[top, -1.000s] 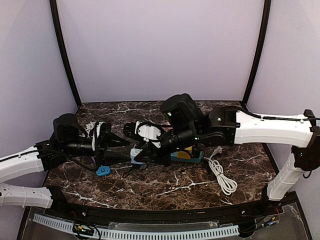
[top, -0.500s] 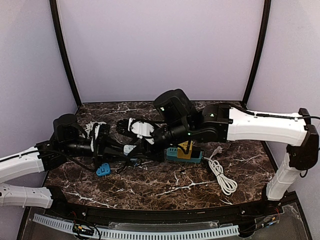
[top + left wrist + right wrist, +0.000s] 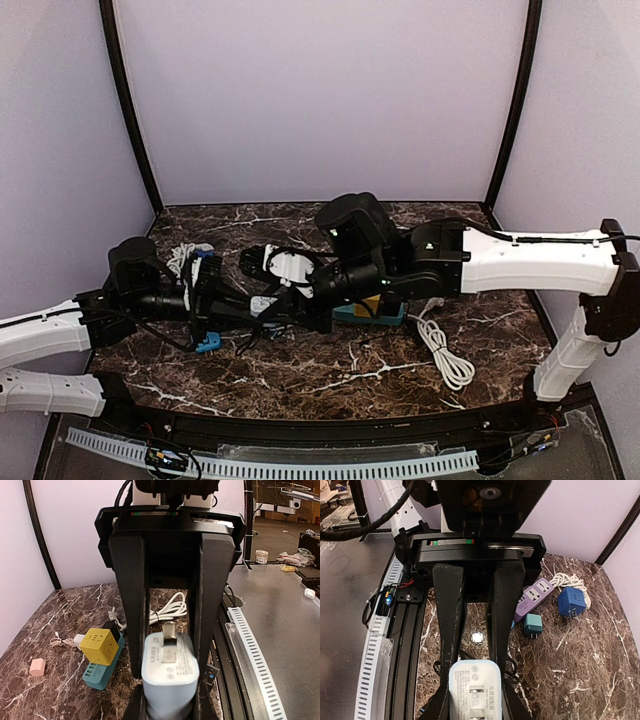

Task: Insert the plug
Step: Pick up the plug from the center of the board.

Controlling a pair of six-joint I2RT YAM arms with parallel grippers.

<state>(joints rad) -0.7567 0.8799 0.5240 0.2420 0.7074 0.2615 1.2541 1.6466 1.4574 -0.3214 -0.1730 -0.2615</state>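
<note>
The plug (image 3: 261, 303) is a pale blue and white charger block with flat metal prongs. It hangs just above the table between my two grippers, left of the teal power strip (image 3: 352, 314). My left gripper (image 3: 240, 303) has its fingers closed against the plug's sides (image 3: 169, 672), with a prong pointing up. My right gripper (image 3: 288, 304) grips the same plug from the other end, and the prong face shows in the right wrist view (image 3: 474, 692). The teal strip (image 3: 100, 672) carries a yellow cube adapter (image 3: 102, 645).
A white coiled cable (image 3: 445, 355) lies right of the teal strip. A blue cube adapter (image 3: 207, 343) sits under my left arm. The right wrist view shows a purple power strip (image 3: 537, 596), a small teal plug (image 3: 533, 625) and the blue cube (image 3: 572, 601). A pink block (image 3: 36, 666) lies far off.
My right gripper carried the plug leftward to my left gripper. The left fingers, wide open a second ago, have closed on the plug.
</note>
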